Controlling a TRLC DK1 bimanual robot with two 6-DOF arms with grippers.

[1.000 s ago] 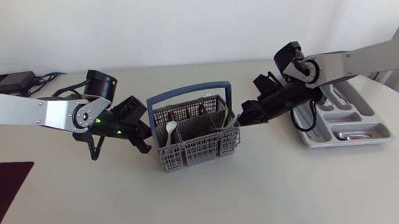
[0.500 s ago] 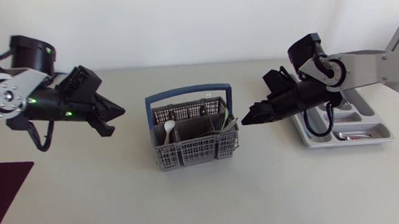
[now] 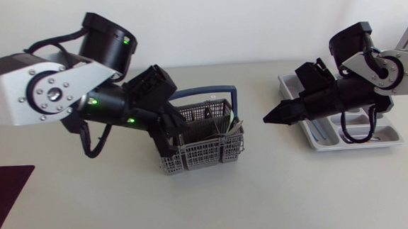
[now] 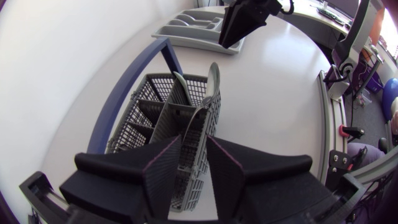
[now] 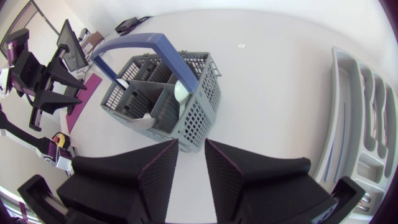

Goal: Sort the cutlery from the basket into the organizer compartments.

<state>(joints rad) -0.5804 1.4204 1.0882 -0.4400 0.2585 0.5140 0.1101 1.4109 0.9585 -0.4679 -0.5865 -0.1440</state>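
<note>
From above, the left gripper point(image 4: 193, 143) and its bulky wrist cover the left end of the basket point(image 3: 209, 142), so that end's contents cannot be seen there. Its own camera shows the two fingers a narrow gap apart with nothing held, poised over one end of the basket. The right arm lies across the organizer point(image 3: 287, 82) and hides most of its compartments. What lies in the exposed one nearest the table's front edge is too small to make out. The right gripper point(image 5: 191, 144) hovers over bare table point(image 3: 265, 189) between basket and organizer, touching neither. Its fingers stand slightly parted and empty, though from overhead they look like a single point. The basket sits near the middle of the table. It is grey plastic mesh split into cells by inner walls, with a blue handle point(image 5: 149, 46) arching over it. A white spoon point(image 5: 181, 91) leans bowl-up against the middle divider, and pale grey spoon bowls stick up at the end nearer the organizer. The organizer is a light grey tray of long slots, well apart from the basket at the table's right.
</note>
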